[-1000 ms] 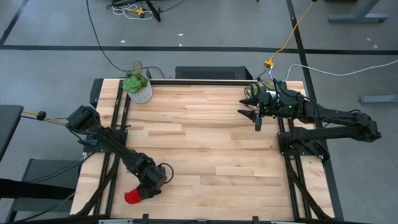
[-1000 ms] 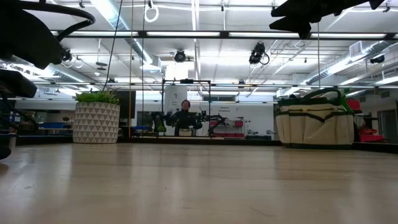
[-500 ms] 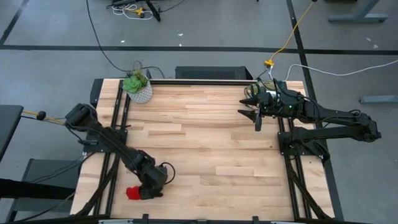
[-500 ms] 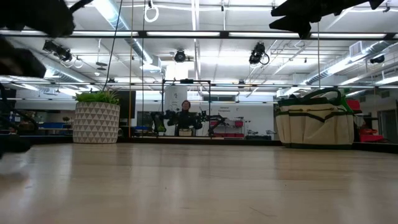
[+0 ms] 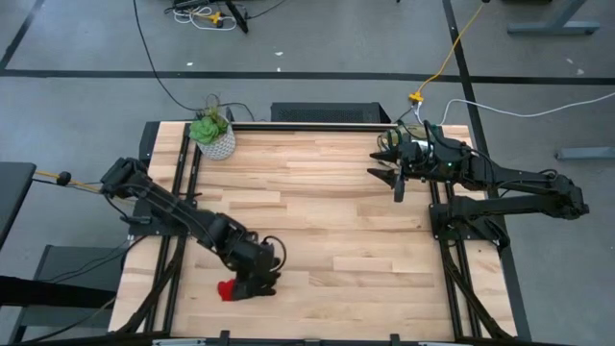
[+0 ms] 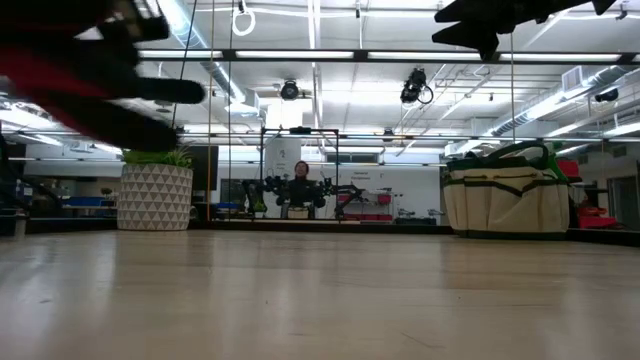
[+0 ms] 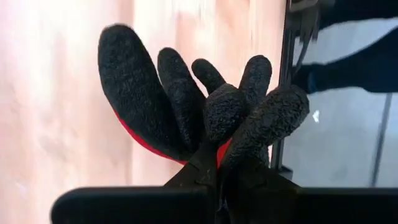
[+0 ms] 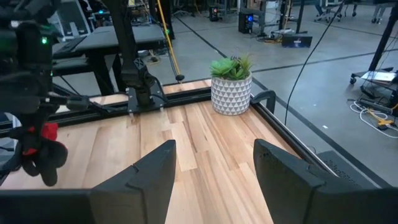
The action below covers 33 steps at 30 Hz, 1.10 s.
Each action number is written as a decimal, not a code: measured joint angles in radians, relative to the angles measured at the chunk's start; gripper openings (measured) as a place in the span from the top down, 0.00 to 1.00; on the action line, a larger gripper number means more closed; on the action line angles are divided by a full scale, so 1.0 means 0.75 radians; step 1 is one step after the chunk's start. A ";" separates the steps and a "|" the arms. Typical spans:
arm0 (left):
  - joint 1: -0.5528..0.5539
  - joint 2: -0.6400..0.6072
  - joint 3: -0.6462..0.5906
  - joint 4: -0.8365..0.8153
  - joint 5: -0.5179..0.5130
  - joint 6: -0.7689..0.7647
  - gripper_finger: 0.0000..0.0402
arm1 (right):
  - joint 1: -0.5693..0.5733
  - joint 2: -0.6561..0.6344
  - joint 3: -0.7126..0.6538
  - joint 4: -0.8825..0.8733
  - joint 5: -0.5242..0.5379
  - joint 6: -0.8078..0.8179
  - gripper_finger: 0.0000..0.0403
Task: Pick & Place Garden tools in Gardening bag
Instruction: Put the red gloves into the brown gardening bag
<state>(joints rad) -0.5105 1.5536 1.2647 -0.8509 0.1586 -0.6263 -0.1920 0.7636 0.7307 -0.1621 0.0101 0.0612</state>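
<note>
While gripped by the left gripper (image 5: 252, 288) over the near left part of the worktop (image 5: 317, 221), glove (image 7: 205, 118) hangs clear of the wood. Black, rough-textured glove digits, bunched and pointing away from the wrist camera, with red fabric showing between them. Pinched at the palm between closed fingers (image 7: 205, 180). In the high view, a small red patch visible beside the gripper. In the low view, seen as a blurred dark and red shape at upper left.

Right gripper (image 5: 396, 171) held raised over the far right edge of the worktop, apart from the glove. Fingers (image 8: 149, 171) set partly apart, nothing between them.

Gardening bag (image 6: 505, 200): beige canvas, green trim, side pockets, standing upright at the far right of the worktop in the low view. Hidden under the right arm in the high view. Green and dark items showing above the rim; identity cannot be told.

Plant pot (image 5: 217, 142): white with a triangle pattern, standing at the far left corner of the worktop, holding a leafy green plant (image 8: 232, 66). Well apart from both grippers.

Person (image 6: 300, 190) seated in the room beyond the worktop, seen in the low view only.
</note>
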 joint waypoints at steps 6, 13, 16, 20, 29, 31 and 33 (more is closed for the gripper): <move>0.100 0.000 0.136 -0.023 -0.067 0.085 0.97 | 0.000 0.000 0.000 0.006 -0.010 0.000 0.46; 0.229 0.000 0.231 -0.025 -0.137 0.195 0.97 | 0.000 0.000 0.000 0.007 -0.066 0.011 0.46; 0.288 0.000 0.268 -0.021 -0.181 0.257 0.97 | 0.000 0.000 0.000 0.007 -0.093 0.017 0.46; 0.366 0.001 0.318 -0.011 -0.222 0.338 0.97 | 0.000 0.000 0.000 0.039 -0.138 0.036 0.46; 0.521 0.001 0.439 0.066 -0.243 0.533 0.97 | 0.000 -0.001 0.000 0.213 -0.172 0.037 0.46; 0.551 0.001 0.471 0.084 -0.243 0.572 0.97 | 0.000 -0.001 0.001 0.244 -0.177 0.037 0.46; 0.582 0.001 0.504 0.111 -0.246 0.613 0.97 | 0.000 -0.001 0.001 0.266 -0.179 0.038 0.46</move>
<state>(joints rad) -0.0742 1.5539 1.6423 -0.7678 -0.0261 -0.1668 -0.1917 0.7631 0.7311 0.0375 -0.1238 0.0894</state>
